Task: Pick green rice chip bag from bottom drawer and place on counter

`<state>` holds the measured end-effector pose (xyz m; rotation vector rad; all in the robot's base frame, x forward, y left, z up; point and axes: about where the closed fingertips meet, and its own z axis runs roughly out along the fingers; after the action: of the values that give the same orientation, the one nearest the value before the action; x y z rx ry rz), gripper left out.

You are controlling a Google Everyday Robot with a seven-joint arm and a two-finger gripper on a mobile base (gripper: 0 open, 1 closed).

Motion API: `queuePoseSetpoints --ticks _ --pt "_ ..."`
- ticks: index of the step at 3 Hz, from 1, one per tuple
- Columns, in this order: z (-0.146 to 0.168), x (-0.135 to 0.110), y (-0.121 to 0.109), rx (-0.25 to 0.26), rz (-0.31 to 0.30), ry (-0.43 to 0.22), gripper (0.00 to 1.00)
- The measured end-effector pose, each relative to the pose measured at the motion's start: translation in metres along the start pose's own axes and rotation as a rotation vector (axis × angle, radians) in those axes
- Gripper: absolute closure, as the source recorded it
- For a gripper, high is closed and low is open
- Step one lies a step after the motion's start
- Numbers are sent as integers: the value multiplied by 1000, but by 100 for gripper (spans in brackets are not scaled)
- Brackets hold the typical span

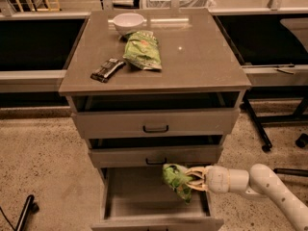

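Three drawers [155, 122] [155, 156] [139, 197], two bags [143, 50] [176, 179], one bowl [128, 22], one bar [107, 70], one pincer [190, 179] over lowest drawer [139, 197]
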<state>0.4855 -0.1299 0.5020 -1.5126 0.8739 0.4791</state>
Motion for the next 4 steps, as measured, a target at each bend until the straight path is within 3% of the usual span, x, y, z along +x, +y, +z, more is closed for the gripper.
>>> queuePoseSetpoints --ticks 1,2,3,4 --pt "23 -51 -40 -59 -125 -37 100" --pt "37 -150 -110 -139 -335 -68 100" --pt "39 -205 -149 -186 -444 -68 100" --pt "31 -238 -204 -179 -472 -14 100"
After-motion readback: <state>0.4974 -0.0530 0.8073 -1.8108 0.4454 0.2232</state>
